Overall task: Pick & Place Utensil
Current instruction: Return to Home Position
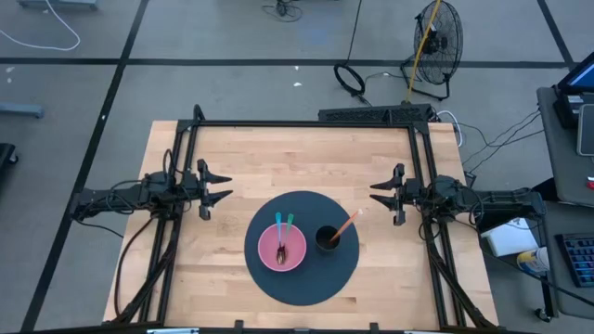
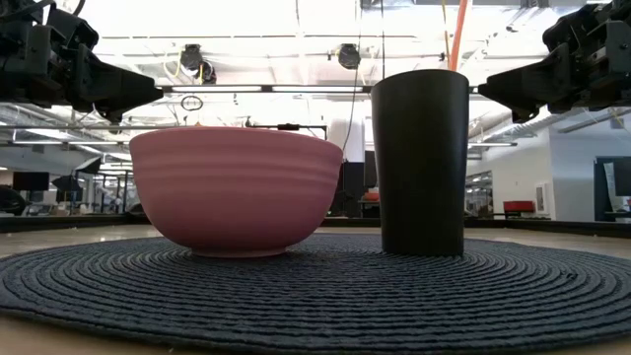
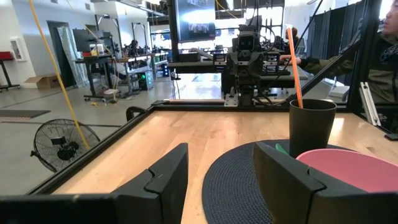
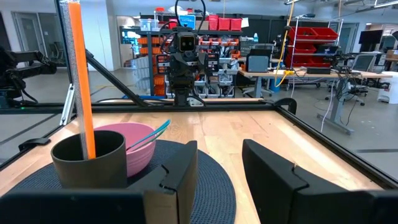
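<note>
The left arm is held raised and stretched level over the left side of the light wooden tabletop point(image 1: 241, 153), its forearm pointed inward. The left end effector point(image 1: 221, 186) is seen released, its two dark fingers point(image 3: 163, 180) spread apart with nothing between them. It is kept well apart from the round dark blue woven mat point(image 1: 302, 278).

The right arm is mirrored on the opposite side, likewise extended level and aimed inward. The right end effector point(image 1: 379, 193) is also released and empty, with its fingers point(image 4: 179, 171) parted.

In the low view, both end effectors are shown raised above the tabletop, the left point(image 2: 138, 94) over the bowl's side and the right point(image 2: 493, 94) over the cup's side.

On the mat, a pink ribbed bowl point(image 1: 295, 255) is set left of centre. A blue-handled fork point(image 1: 277, 223) and a green-handled utensil point(image 1: 289, 223) are lodged in it, their handles leaning over the far rim.

A tall black cup point(image 1: 327, 238) is stood upright just beside the bowl on its right. An orange straw point(image 1: 345, 225) is propped inside it, tilted toward the right arm.
</note>
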Available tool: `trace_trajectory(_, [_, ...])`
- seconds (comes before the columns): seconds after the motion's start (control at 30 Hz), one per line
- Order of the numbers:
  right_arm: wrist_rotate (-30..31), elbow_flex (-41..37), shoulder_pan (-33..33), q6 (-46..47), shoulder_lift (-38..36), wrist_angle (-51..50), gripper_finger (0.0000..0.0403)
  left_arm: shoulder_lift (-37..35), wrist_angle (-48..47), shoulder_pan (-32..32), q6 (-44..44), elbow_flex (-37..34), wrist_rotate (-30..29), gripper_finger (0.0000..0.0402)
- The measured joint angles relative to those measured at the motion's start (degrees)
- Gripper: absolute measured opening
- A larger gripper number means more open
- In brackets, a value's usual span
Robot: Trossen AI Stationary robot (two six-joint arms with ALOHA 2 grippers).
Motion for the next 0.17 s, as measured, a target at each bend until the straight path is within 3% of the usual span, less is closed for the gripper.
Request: trace_trajectory(0.17, [0.01, -0.01, 0.02, 0.01, -0.02, -0.02, 0.0125, 0.00, 0.00, 0.01, 0.00, 0.00, 0.00, 0.0186])
